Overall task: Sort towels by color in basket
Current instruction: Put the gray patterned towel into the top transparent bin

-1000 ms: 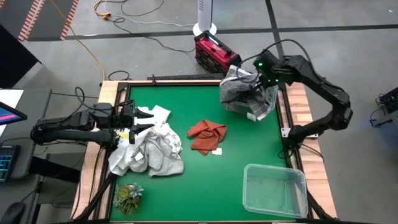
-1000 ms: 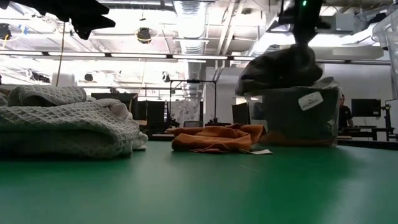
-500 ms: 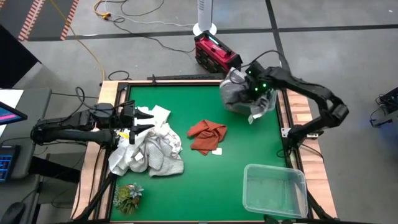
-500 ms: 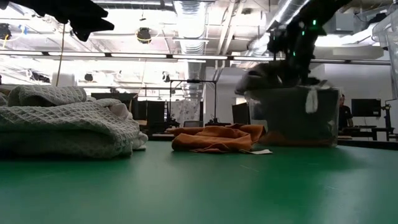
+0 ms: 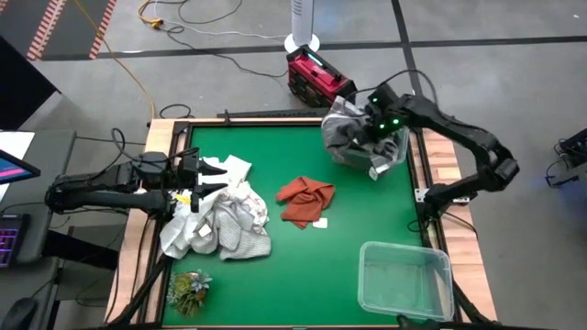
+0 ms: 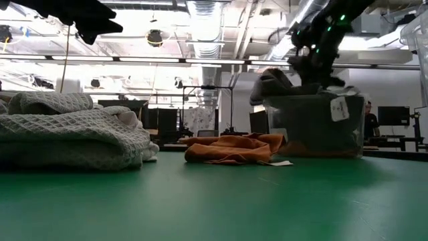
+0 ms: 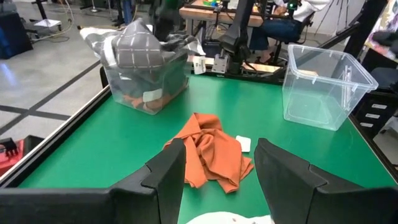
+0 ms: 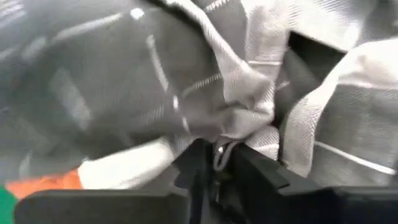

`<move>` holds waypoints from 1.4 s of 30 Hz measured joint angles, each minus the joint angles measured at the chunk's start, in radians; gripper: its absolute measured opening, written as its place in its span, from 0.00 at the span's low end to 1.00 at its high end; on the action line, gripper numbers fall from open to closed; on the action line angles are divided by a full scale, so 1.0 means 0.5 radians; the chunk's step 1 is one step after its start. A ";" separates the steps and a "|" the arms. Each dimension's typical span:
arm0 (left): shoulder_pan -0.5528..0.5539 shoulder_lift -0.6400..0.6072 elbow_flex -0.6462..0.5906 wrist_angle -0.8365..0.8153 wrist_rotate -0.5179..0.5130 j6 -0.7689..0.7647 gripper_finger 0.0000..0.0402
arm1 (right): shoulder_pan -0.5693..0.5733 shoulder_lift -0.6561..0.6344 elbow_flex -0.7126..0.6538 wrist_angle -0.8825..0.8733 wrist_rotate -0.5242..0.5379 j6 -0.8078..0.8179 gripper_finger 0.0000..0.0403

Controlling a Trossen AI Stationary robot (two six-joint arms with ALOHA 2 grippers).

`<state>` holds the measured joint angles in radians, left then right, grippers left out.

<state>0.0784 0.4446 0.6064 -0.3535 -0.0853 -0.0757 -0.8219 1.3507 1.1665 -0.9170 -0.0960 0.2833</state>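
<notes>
A clear basket (image 5: 396, 158) at the table's far right holds dark grey and grey-checked towels. My right gripper (image 8: 219, 165) is down on top of them, its fingers a little apart over the grey-checked towel (image 8: 186, 87), which drapes over the basket's rim (image 7: 134, 46). A rust-orange towel (image 5: 305, 200) lies crumpled on the green table's middle. White and pale grey towels (image 5: 220, 220) are heaped at the left. Over that heap my left gripper (image 7: 217, 162) stands open, holding nothing. My right gripper has a thin fold of the grey-checked towel (image 8: 219, 152) between its slightly parted fingers; whether they touch it I cannot tell. The fingers slant down from above into the basket's top. The towel rests on the pile in the basket.
A second clear basket (image 5: 404, 280) stands at the near right, nothing showing in it. A green leafy tuft (image 5: 188, 289) lies at the near left corner. A red box (image 5: 316, 78) sits on the floor beyond the far edge.
My right gripper has come down onto the far right basket, tipping more steeply downward, and has moved a little toward the table's left. The grey-checked towel it carried above the basket has sunk onto the pile inside, with part of it over the rim.
</notes>
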 joint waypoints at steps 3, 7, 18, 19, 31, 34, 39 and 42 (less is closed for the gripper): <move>0.000 0.000 0.000 -0.002 0.000 0.000 0.45 | 0.000 -0.122 0.040 -0.101 0.059 0.008 0.38; -0.001 0.000 0.000 -0.001 0.000 0.000 0.45 | -0.017 -0.243 0.117 -0.311 0.095 0.053 0.51; -0.001 0.000 0.000 0.023 0.000 -0.035 0.45 | 0.154 -0.274 0.183 0.327 0.052 0.167 0.59; 0.000 0.000 0.000 0.023 -0.001 -0.032 0.45 | 0.178 -0.224 0.183 0.378 0.026 0.168 0.58; 0.000 0.000 0.000 -0.064 -0.001 0.031 0.45 | 0.142 0.456 0.184 0.192 -0.014 0.157 0.50; 0.000 0.000 0.000 -0.061 -0.001 0.052 0.45 | 0.140 0.508 0.184 0.164 0.153 0.157 0.49; 0.000 0.001 0.000 -0.060 -0.001 0.053 0.45 | 0.138 0.644 0.181 0.114 0.304 0.164 0.45; 0.000 0.000 0.000 -0.061 -0.001 0.053 0.45 | 0.191 0.726 0.200 0.044 0.403 0.163 0.43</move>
<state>0.0783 0.4446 0.6064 -0.3840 -0.0856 -0.0494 -0.7265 1.7140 1.2667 -0.8949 0.1058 0.3647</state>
